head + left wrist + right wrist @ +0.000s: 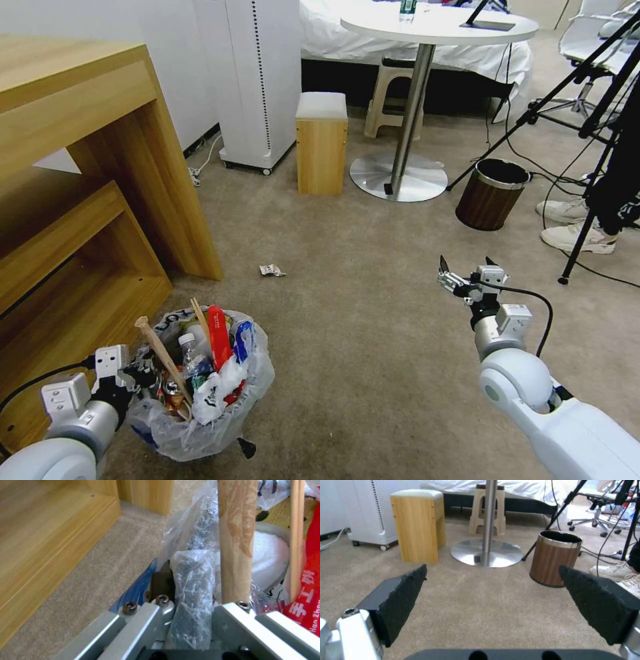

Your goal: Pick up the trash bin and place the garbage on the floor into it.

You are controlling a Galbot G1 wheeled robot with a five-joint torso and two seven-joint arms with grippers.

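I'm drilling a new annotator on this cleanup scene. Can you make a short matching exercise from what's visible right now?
Things:
1. left claw
2. right claw
3. trash bin
4. wrapper

States:
A. open, above bare carpet
B. full of litter
C. lying loose on the floor
D. shut on the bin's bagged rim

Pairs: 1-D, 2-A, 3-B, 4-C

Red wrapper (308,590) in trash bin (186,530), just beside wooden stick (296,542): bore white Chinese characters, "手工" legible, further character above them. Beneath characters, white Latin letters read "Han Zhou", remainder cut by frame edge. Bin's plastic bag liner showed dark printed letters near stick top, too crumpled to read. From head view, same red wrapper (219,337) in trash bin (200,427) showed no legible print.
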